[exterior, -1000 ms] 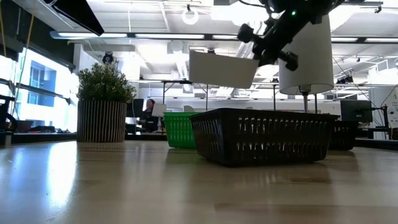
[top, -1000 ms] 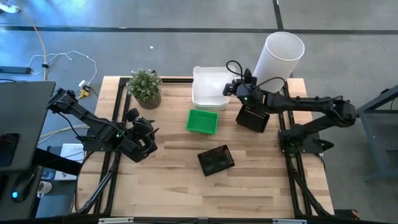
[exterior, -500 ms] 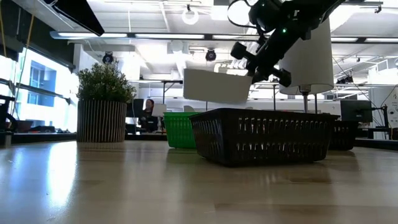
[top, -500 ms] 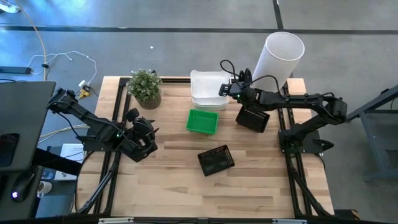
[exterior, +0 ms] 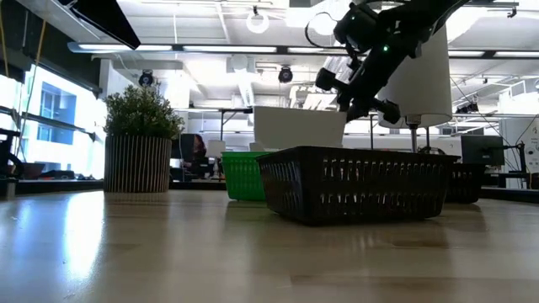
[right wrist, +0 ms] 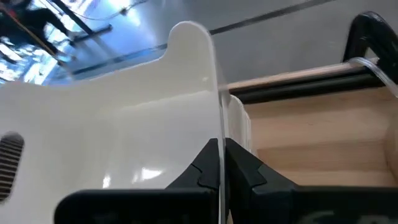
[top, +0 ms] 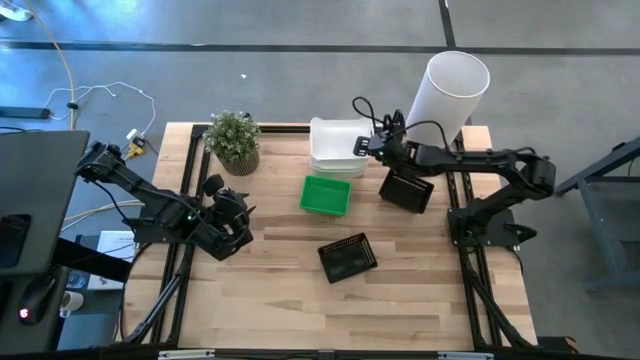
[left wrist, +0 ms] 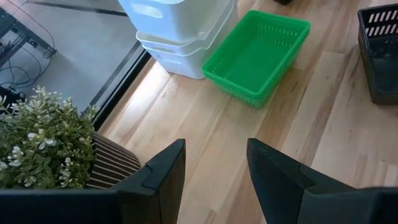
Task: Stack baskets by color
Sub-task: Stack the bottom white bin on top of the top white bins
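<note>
Gripping the rim of a white basket [top: 335, 140], the right pincer [top: 368, 146] has its fingers pressed together on the thin plastic edge, as the right wrist view shows at close range. That white basket sits on top of the white stack [left wrist: 180, 28] at the far edge of the surface [top: 280, 300], just beside the tall white cylinder [top: 448, 92] and between it and the potted plant [top: 234, 140]. The green basket [top: 326, 195] lies on the surface just in front of the white stack, on the side away from the cylinder's base. One black basket [top: 407, 189] stands close to the cylinder, under the right arm, and another black basket [top: 347, 257] lies tilted farther out from the cylinder, near the middle of the surface. The left pincer [top: 232, 222] waits well apart from the cylinder, past the plant at the surface's left edge, its fingers [left wrist: 163, 174] spread apart and holding nothing.
</note>
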`<act>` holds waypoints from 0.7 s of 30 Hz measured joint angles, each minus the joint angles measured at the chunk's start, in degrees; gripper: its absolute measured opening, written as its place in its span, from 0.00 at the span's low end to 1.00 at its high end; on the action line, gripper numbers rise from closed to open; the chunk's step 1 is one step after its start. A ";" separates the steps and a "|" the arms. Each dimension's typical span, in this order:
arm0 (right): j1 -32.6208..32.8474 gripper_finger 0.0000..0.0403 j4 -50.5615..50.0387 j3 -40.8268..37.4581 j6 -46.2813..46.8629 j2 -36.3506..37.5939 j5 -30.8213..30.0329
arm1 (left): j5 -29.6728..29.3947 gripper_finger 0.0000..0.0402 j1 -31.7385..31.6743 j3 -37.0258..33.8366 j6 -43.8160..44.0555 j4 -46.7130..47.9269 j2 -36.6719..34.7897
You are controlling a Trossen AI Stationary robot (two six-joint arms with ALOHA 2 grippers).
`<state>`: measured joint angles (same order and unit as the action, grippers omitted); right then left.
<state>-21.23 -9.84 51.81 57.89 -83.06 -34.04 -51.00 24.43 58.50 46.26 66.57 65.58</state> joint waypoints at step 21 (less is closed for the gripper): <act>-1.25 0.12 2.96 0.00 -0.19 -4.82 0.86 | 0.35 0.39 0.00 0.00 -0.02 0.02 0.00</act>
<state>-22.48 -6.88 51.81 57.70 -87.88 -33.18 -50.65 24.43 58.50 46.24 66.59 65.58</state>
